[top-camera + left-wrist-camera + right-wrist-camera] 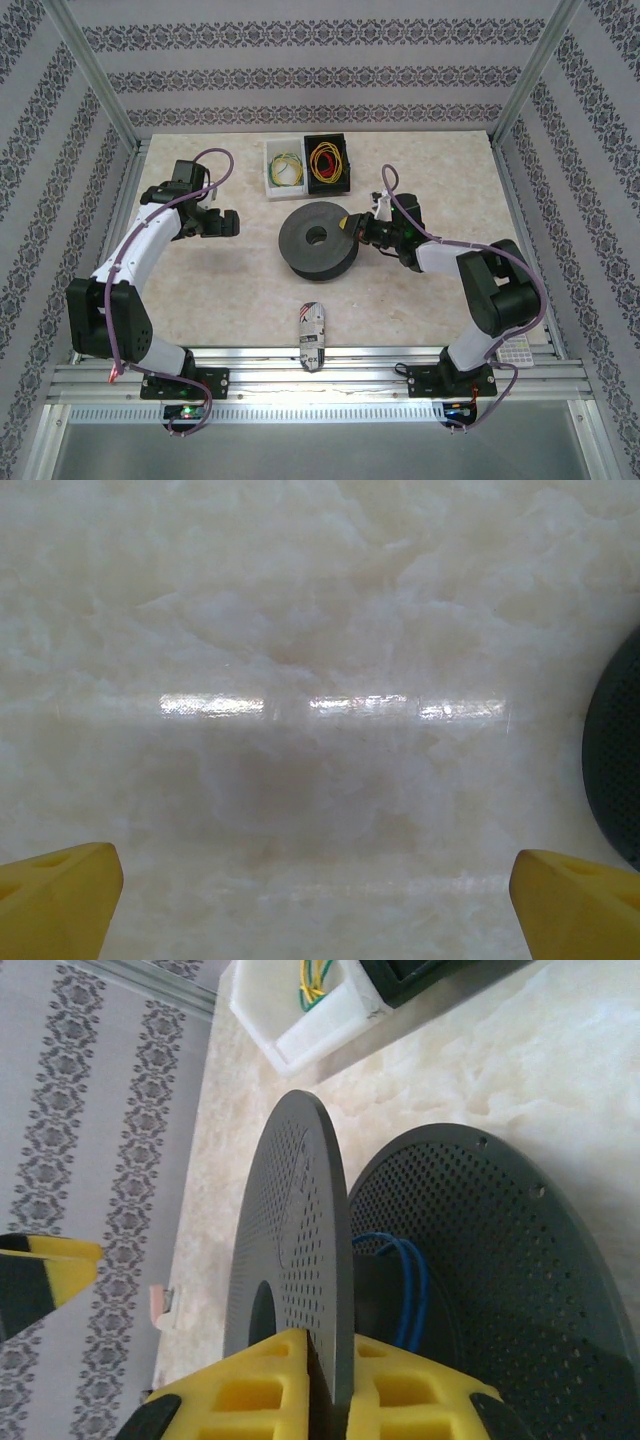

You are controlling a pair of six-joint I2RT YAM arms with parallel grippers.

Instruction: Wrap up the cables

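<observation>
Top external: the spool (pixel 318 240) sits mid-frame on the surface (pixel 230 300). The right pincer (pixel 350 222) meets its right rim. The left pincer (pixel 222 222), left of centre, hangs released over bare surface, well apart from the spool. The yellow cables (pixel 287 168) lie coiled in a white bin (pixel 285 196) at upper centre. More yellow and red loops lie in the black bin (pixel 328 137) just beside it.

Left wrist: the left pincer (pixel 315 875) stands wide with nothing between its fingers, which show in the lower corners. The spool (pixel 615 750) shows as a dark edge at the right of the frame.

Right wrist: the right pincer (pixel 325 1355) is clenched on the spool's upper flange (pixel 295 1230), one finger on each side of the thin disc. A blue wire (pixel 405 1280) circles the hub between the flanges. The white bin (pixel 320 1025) and its cables (pixel 312 985) sit at the top of the frame.

The step in hand looks like steadying the spool, with no yellow cable fetched yet. The next move likely falls to the right pincer: reach to the bin, pinch one thin strand without dragging out its neighbours, and bring an end to the hub.
</observation>
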